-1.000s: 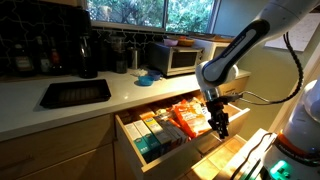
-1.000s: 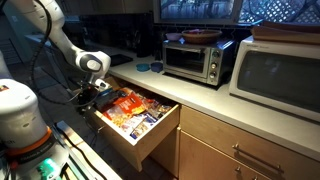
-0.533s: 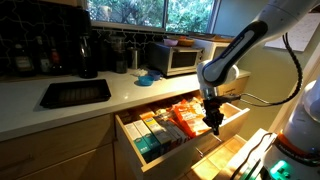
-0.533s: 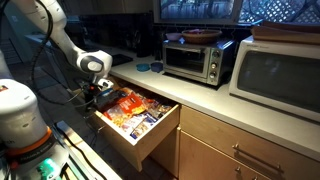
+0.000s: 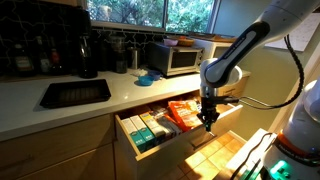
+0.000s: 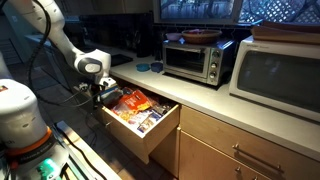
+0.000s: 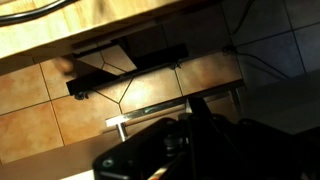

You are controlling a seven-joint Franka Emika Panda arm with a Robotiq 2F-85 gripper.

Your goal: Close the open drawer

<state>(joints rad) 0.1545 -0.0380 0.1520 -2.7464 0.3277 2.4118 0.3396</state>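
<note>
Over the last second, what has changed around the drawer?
The drawer has slid partway back into the cabinet. The gripper has moved with it at the front edge, towards the counter. Whether it grips anything is unclear. The snack packs are still inside, and the toaster oven has not moved.

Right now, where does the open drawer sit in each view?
Exterior view: the drawer, lower centre, under the counter.
Exterior view: the drawer, centre-left, pulled out toward the lower left.
Wrist view: dim; the panel with the metal handle along the bottom is its front.
Shared landmark: the toaster oven on the counter, in both exterior views.
</note>
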